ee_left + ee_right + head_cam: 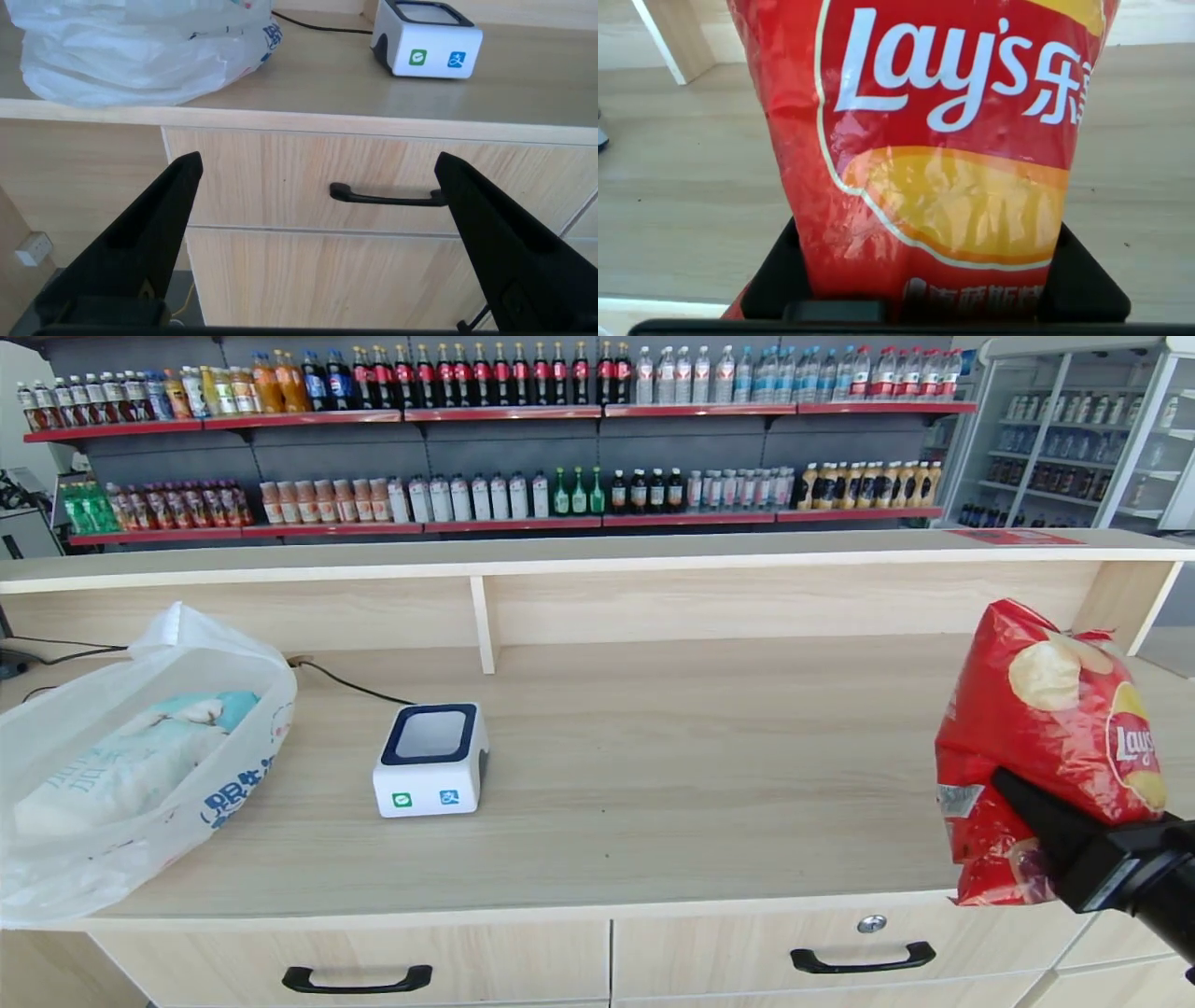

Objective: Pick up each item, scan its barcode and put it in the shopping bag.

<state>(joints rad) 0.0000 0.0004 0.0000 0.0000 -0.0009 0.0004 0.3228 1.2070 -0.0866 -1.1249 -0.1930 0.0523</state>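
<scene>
A red bag of chips (pixel 1046 747) hangs above the counter's right end, held upright with my right gripper (pixel 1027 803) shut on its lower part. In the right wrist view the chip bag (pixel 934 159) sits between the black fingers (pixel 780 275). The white barcode scanner (pixel 431 759) stands left of the counter's middle, its window facing up. The white plastic shopping bag (pixel 140 756) lies at the far left with a pale blue pack inside. My left gripper (pixel 318 177) is open, in front of the counter's front edge, facing a drawer; the scanner (pixel 427 37) and the shopping bag (pixel 140 47) are beyond it.
The wooden counter (pixel 709 775) has a raised back ledge with a divider (pixel 483 623). A black cable (pixel 350 683) runs from the scanner toward the back. Drawers with black handles (pixel 864 959) are under the front edge. Shelves of bottles (pixel 504 439) line the wall behind.
</scene>
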